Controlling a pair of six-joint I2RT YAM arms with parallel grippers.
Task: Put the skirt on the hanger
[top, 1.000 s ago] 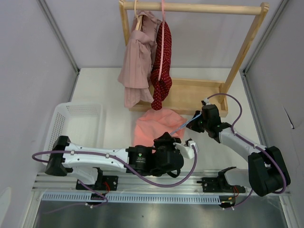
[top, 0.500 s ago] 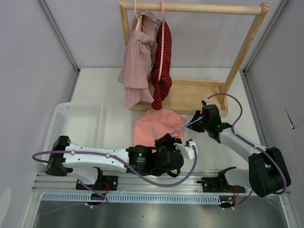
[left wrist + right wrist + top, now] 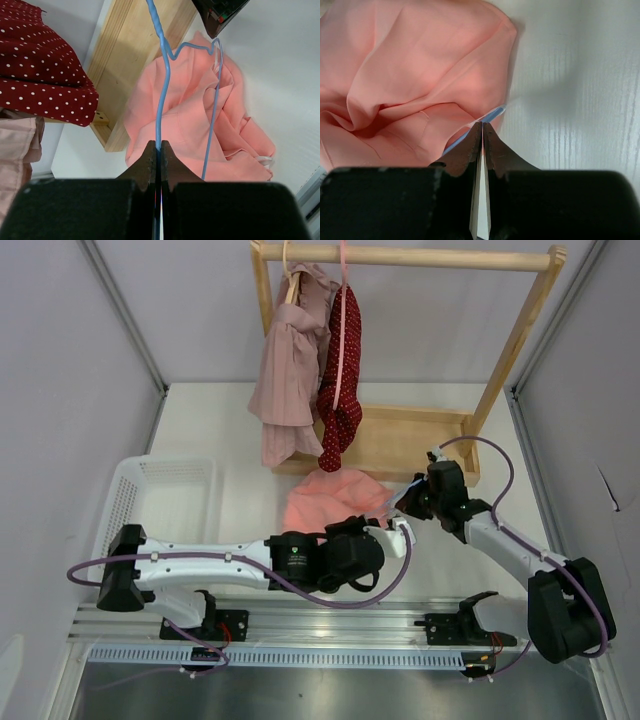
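The salmon skirt (image 3: 325, 502) lies crumpled on the table in front of the rack's base; it also shows in the left wrist view (image 3: 185, 115) and the right wrist view (image 3: 410, 75). The thin light-blue hanger (image 3: 161, 90) lies across the skirt's right side. My left gripper (image 3: 390, 526) is shut on one hanger wire, seen in its own view (image 3: 158, 146). My right gripper (image 3: 412, 498) is shut at the hanger's other end (image 3: 492, 115), right at the skirt's edge (image 3: 482, 124). In the top view most of the hanger (image 3: 404, 489) is hidden by the arms.
A wooden clothes rack (image 3: 400, 257) stands at the back with its base (image 3: 415, 440) just behind the skirt. A mauve striped garment (image 3: 290, 370) and a red dotted garment (image 3: 342, 370) hang on it. A white basket (image 3: 165, 495) sits at the left.
My left arm has moved up and right, closer to the right gripper, covering more of the hanger and the skirt's near edge. The right gripper has barely moved.
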